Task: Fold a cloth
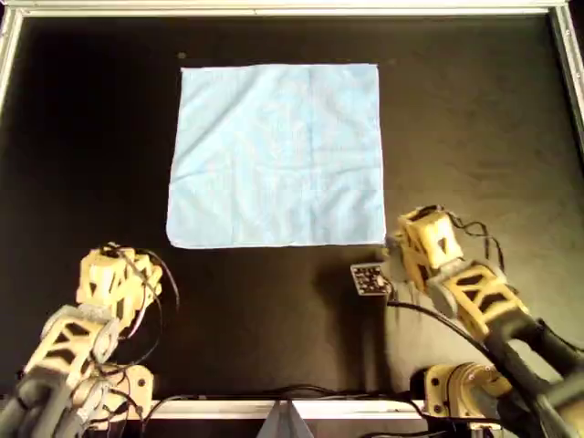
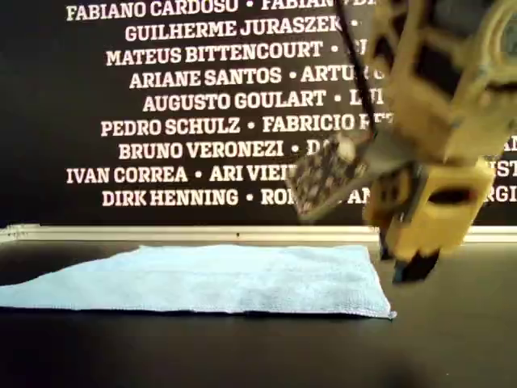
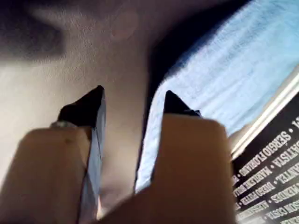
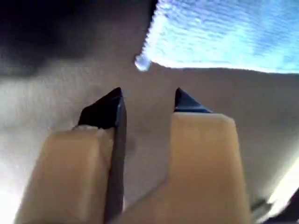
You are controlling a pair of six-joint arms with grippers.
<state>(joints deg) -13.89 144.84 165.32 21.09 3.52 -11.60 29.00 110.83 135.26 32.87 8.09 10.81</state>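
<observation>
The pale blue cloth (image 1: 276, 153) lies flat and spread out as a square on the black table. It also shows in the exterior view (image 2: 202, 279). My first gripper (image 3: 133, 100) is open and empty, low over the table beside the cloth's edge (image 3: 219, 79). In the overhead view it (image 1: 401, 245) is at the cloth's near right corner, and in the exterior view it (image 2: 408, 267) hangs just above the table. My second gripper (image 4: 145, 100) is open and empty, a short way from another cloth corner (image 4: 142, 63). In the overhead view it (image 1: 123, 260) is below and left of the cloth's near left corner.
A small speckled marker tag (image 1: 368, 278) hangs on the first arm. A metal rail (image 1: 274, 9) frames the table. A black wall with white names (image 2: 186, 101) stands behind the table. Cables (image 1: 274, 394) run along the near edge.
</observation>
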